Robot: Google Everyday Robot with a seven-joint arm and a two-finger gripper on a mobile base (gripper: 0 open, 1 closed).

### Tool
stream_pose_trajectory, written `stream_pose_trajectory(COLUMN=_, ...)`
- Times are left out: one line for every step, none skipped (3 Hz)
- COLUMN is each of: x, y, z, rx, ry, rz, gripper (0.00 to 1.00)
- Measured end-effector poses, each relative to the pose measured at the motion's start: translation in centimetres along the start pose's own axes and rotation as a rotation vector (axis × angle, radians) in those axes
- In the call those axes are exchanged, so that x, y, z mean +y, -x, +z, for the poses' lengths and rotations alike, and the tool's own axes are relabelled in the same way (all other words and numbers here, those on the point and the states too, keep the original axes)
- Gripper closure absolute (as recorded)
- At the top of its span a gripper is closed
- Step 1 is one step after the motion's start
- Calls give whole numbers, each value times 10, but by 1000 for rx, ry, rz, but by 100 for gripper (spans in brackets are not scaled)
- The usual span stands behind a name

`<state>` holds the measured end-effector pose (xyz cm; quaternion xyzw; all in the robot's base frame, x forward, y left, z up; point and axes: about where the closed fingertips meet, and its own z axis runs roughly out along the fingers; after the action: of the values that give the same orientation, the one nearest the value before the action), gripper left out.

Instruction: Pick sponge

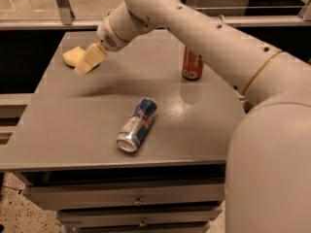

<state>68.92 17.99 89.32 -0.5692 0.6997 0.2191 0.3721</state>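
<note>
The sponge (72,56) is a pale yellow pad lying flat at the far left of the grey table (87,120). My gripper (87,63), with pale yellow blocky fingers, hangs from the white arm just right of the sponge and partly overlaps its right edge in the camera view. It does not touch the sponge. Nothing is seen held.
A blue and silver drink can (137,124) lies on its side near the table's middle front. A red-brown can (192,64) stands upright at the back right, partly behind my arm. My white arm (252,91) fills the right side. Drawers (138,198) sit below the table top.
</note>
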Motion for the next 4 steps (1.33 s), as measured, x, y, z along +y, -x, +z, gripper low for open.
stream_pose_trajectory(x=-33, y=1, z=26, rx=-41, ry=-52, rz=51, gripper=0)
stream_pose_trajectory(x=-56, y=-5, z=43, rx=-49, ry=-87, rz=96, gripper=0)
stream_pose_trajectory(x=-57, y=-12, z=62, rx=-42, ry=-77, rz=134, gripper=0)
stream_pose_trajectory(x=-50, y=-14, z=78, rx=-34, ry=-42, rz=165, gripper=18)
